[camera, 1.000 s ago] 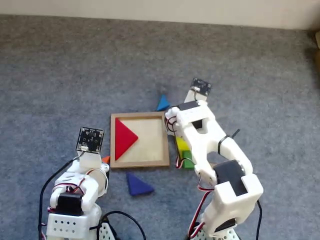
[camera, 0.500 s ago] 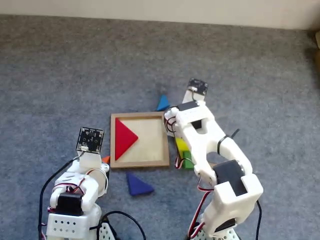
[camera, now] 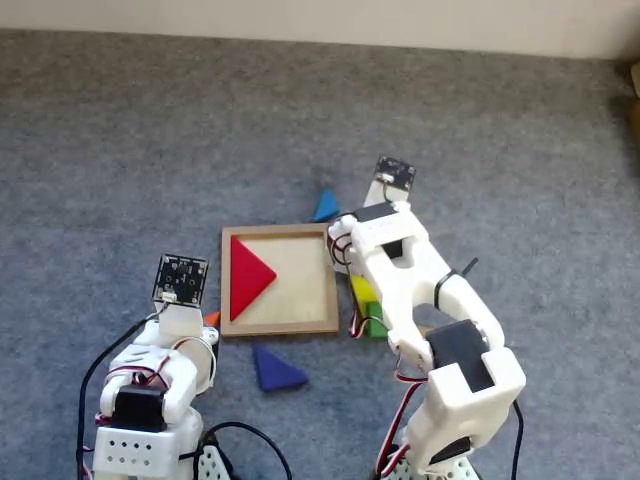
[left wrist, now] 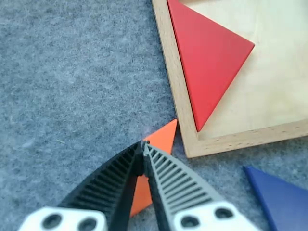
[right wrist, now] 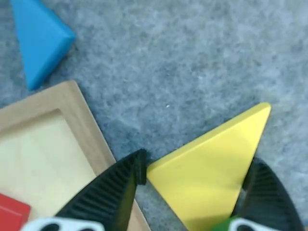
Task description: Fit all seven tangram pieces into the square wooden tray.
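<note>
The square wooden tray [camera: 327, 285] holds one red triangle [camera: 248, 274] along its left side. My left gripper [left wrist: 143, 146] is shut, its tips over an orange parallelogram [left wrist: 160, 137] that lies on the carpet at the tray's near left corner [left wrist: 191, 148]. My right gripper [right wrist: 195, 175] is open, one finger on each side of a yellow triangle [right wrist: 211, 161] just right of the tray. A green piece [camera: 376, 324] lies against the yellow one [camera: 363, 290]. Behind the tray lies a light blue triangle [camera: 325, 206], and a dark blue triangle [camera: 277, 370] sits in front of it.
Grey carpet covers the whole table. The right arm [camera: 405, 265] stretches over the pieces beside the tray's right rim. The left arm's base [camera: 150, 410] stands at the near left. Open carpet lies behind and to both sides.
The right arm's wrist has shifted slightly left. The left arm and the pieces have not moved.
</note>
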